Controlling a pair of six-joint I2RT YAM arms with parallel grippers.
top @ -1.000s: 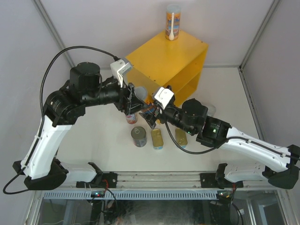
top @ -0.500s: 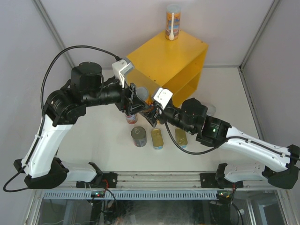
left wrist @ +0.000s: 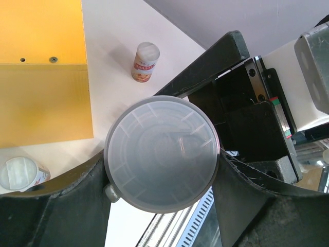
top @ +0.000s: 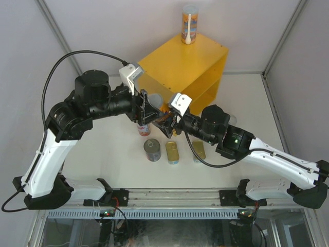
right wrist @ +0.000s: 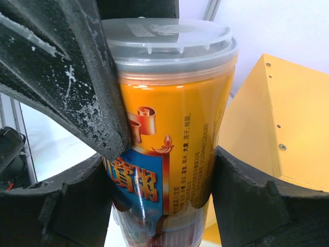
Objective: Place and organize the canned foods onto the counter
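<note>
A tall orange-labelled can (right wrist: 175, 103) with a clear lid (left wrist: 162, 152) hangs in the air in front of the yellow counter (top: 180, 62). Both grippers grip it. My left gripper (left wrist: 162, 164) is shut on its top near the lid. My right gripper (right wrist: 164, 190) is shut on its body lower down. In the top view the two grippers, left (top: 145, 109) and right (top: 165, 123), meet at this can (top: 156, 99). Another tall can (top: 189, 24) stands on the counter's far corner. A third tall can (top: 144, 129) stands on the table under the left gripper.
A dark round tin (top: 152, 150) and two flat gold-topped tins (top: 173, 152) (top: 199, 150) lie in a row on the white table near the front. A further tall can (top: 231, 119) is partly hidden behind the right arm. The counter's open shelf side (top: 211, 90) faces right.
The right gripper has closed on the can. The left gripper's fingers now sit around its top. Cans on the table and counter have not moved.
</note>
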